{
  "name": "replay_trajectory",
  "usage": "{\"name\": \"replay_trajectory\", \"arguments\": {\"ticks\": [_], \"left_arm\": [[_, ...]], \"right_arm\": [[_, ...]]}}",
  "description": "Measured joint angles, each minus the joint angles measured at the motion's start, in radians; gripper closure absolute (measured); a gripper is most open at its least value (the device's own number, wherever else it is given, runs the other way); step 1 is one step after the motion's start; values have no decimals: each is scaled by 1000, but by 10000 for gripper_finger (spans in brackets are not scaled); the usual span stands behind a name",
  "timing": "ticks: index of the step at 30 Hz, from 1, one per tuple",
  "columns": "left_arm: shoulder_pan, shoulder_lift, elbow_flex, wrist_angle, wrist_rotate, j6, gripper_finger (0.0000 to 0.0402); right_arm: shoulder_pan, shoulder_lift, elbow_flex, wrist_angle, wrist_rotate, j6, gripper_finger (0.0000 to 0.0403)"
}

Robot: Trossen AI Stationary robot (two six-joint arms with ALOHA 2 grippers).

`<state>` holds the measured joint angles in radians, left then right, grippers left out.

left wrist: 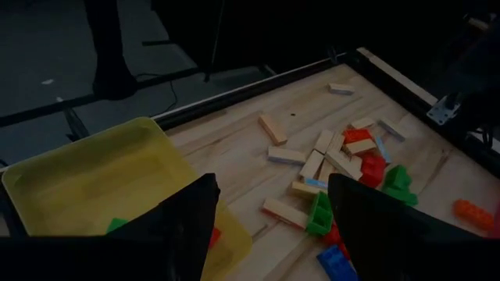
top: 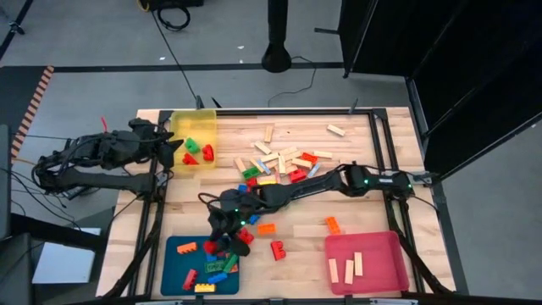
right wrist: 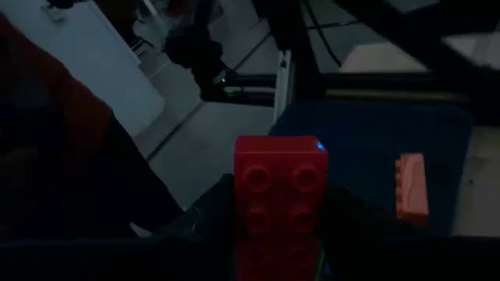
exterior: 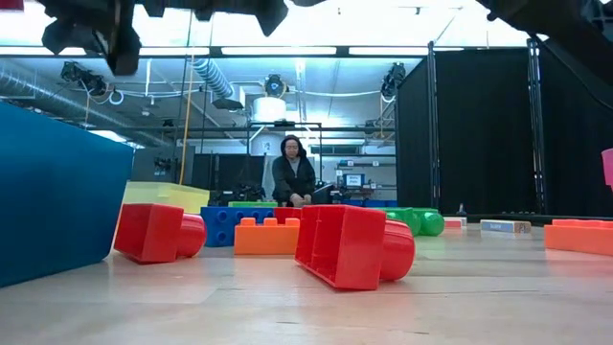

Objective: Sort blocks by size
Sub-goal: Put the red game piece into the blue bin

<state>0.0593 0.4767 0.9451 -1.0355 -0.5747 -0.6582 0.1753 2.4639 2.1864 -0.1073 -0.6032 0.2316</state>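
**Inspector:** State of the working arm?

**Onlooker:** The right gripper (top: 227,243) reaches across the table and sits over the inner edge of the blue tray (top: 174,280). In its wrist view the fingers are clenched on a red studded brick (right wrist: 280,187), which stands up between them, studs facing the camera, with the blue tray floor and an orange brick (right wrist: 412,186) lying beyond it.

**Inspector:** And the other?

**Onlooker:** The left gripper (top: 172,141) waits over the rim of the yellow tray (top: 196,119), fingers (left wrist: 187,226) spread and holding nothing.

**Inspector:** Your judgement on finishing the step properly?

**Onlooker:** I would carry the brick further in, clear of the tray wall, lower it over bare floor away from the bricks already there, then release and lift straight up so nothing is dragged.

**Inspector:** Remaining stock?

**Onlooker:** The unsorted blocks (top: 279,163) lie heaped mid-table, well apart from the right gripper. A few loose red and orange ones lie nearer. Three wooden bars rest in the pink tray (top: 383,241).
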Motion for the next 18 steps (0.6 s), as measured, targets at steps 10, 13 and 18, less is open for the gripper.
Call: {"name": "replay_trajectory", "arguments": {"ticks": [10,13,18], "left_arm": [[0,0,0,0,0,-1,149],[0,0,0,-1,0,-4,149],[0,0,0,-13,3,-8,149]], "right_arm": [[-24,5,3,-38,-19,38,126],[-53,-18,3,-123,-19,65,137],[-136,-120,3,-523,65,80,170]]}}
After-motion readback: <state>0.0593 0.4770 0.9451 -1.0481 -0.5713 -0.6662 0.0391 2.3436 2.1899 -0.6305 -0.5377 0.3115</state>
